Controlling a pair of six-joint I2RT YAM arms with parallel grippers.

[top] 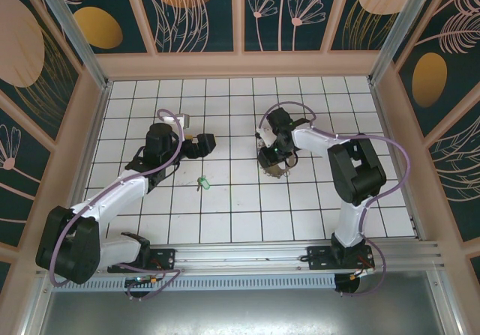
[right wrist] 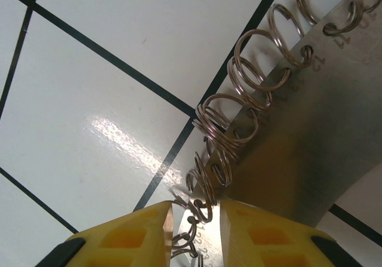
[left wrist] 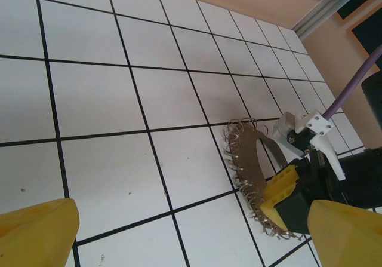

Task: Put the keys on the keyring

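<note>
The keyring [top: 271,171] is a brownish metal band with small wire rings along its edge, lying on the white tiled floor right of centre. My right gripper [top: 274,155] sits on top of it. In the right wrist view its yellow fingers [right wrist: 134,237] are closed in on the ringed edge of the keyring [right wrist: 310,129], the right gripper [right wrist: 196,237] narrow around the wire loops. The keys [top: 202,182], tiny with a green tag, lie on the floor left of centre. My left gripper [top: 204,144] hovers just beyond them, open and empty, looking across at the keyring [left wrist: 248,153].
Peach walls [top: 240,65] enclose the tiled floor on three sides. The aluminium rail [top: 247,254] with both arm bases runs along the near edge. Bare tiles [top: 232,192] separate the keys from the keyring.
</note>
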